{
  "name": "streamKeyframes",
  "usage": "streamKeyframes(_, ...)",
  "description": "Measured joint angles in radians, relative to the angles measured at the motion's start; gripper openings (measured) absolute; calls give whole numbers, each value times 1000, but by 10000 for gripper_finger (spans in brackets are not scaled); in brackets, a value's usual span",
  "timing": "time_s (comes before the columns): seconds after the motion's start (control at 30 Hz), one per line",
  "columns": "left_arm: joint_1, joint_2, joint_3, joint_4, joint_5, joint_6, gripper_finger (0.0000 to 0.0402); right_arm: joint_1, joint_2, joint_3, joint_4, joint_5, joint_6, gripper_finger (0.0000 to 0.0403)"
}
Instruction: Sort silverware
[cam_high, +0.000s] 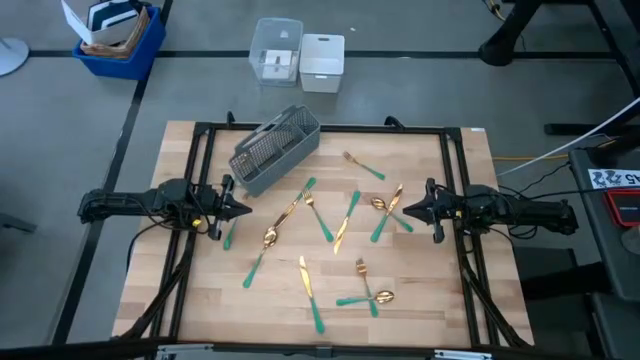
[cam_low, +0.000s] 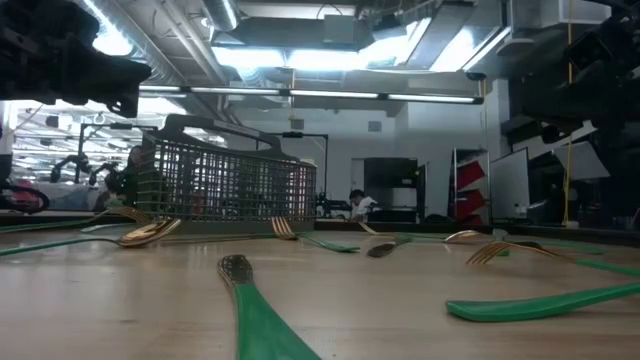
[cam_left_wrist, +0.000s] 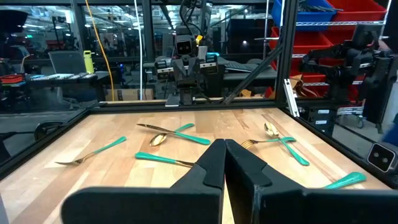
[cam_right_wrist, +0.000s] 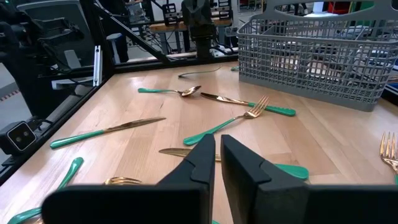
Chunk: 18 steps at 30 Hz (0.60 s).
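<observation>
Scattered silverware (cam_high: 330, 225) on my desk (cam_high: 440, 290): light, stiff, slippery; I'd pinch handles mid-length. Left pincer (cam_high: 243, 209) shut, right pincer (cam_high: 405, 209) nearly shut, both empty, at opposite edges.

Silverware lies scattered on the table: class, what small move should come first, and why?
Probably open the right pincer and lower it onto the nearest spoon. Both pincers hover empty at the table's sides, left pincer shut, and every piece still lies outside the grey caddy.
</observation>
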Motion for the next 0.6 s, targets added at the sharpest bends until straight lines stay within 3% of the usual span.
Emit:
streamKeyframes(0.37, 1, 0, 0, -3, -31, -3, 0, 0, 0, 0, 0, 2, -1, 33)
streamKeyframes(0.6, 1, 0, 0, -4, -50, -47, 0, 0, 0, 0, -1, 68, -2, 33)
